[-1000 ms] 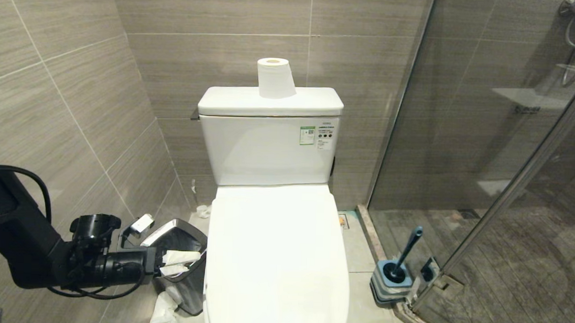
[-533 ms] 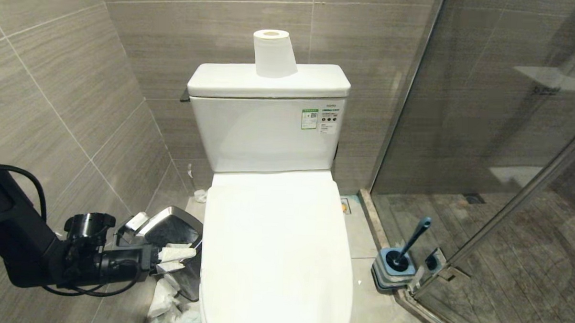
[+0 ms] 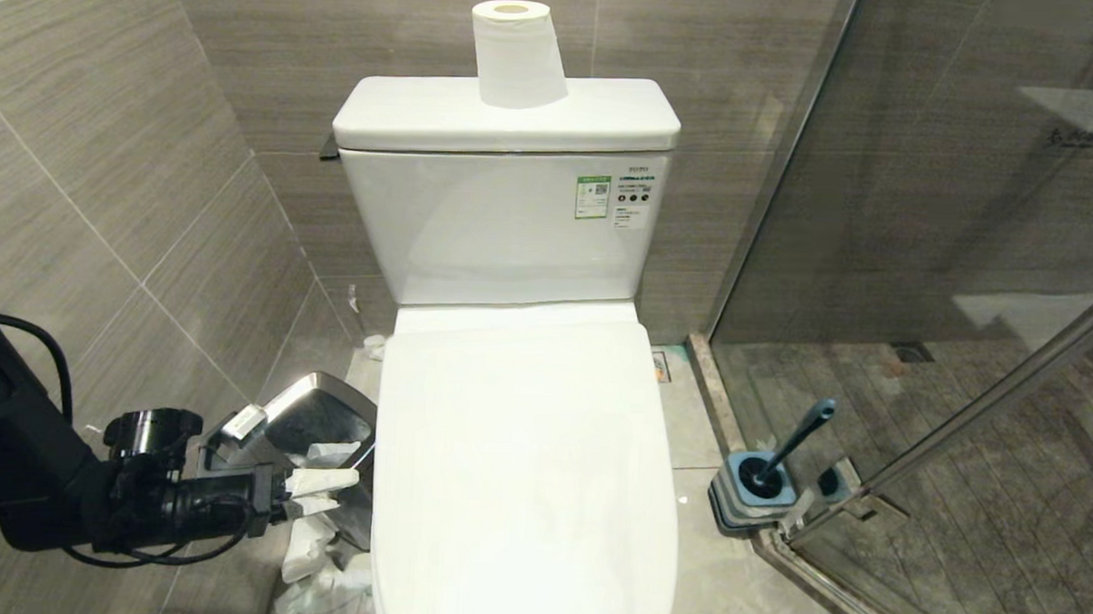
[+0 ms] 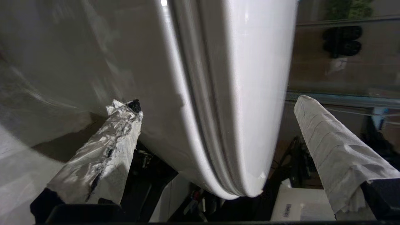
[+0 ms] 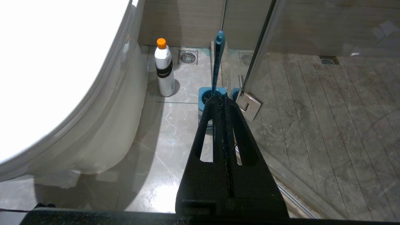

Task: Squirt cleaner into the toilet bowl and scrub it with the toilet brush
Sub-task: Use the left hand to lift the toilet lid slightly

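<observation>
Cleaner [image 5: 164, 67], the small white bottle with the orange cap, stands upright on the floor close beside the toilet bowl [image 5: 56, 78]; only the right wrist view catches it, since the head view hides that spot behind the closed lid. The same view shows the toilet brush [image 5: 217, 61] upright in its blue holder, just past the bottle, by the glass shower door [image 5: 312, 62]. From the head view the brush [image 3: 792, 447] leans in its square base on the toilet's right side, and a paper roll [image 3: 517, 56] sits on the cistern.

The left end effector [image 3: 322, 490] reaches in level from the left, fingers wide apart and wrapped in white paper, just beside the bowl's edge and over a steel-rimmed bin [image 3: 311, 417]. Its wrist camera sees the bowl's rim [image 4: 218, 93] between the two fingers [image 4: 103, 153], not gripped. The right end effector [image 5: 222, 98] has its fingers pressed together, empty, pointing toward the brush holder.
</observation>
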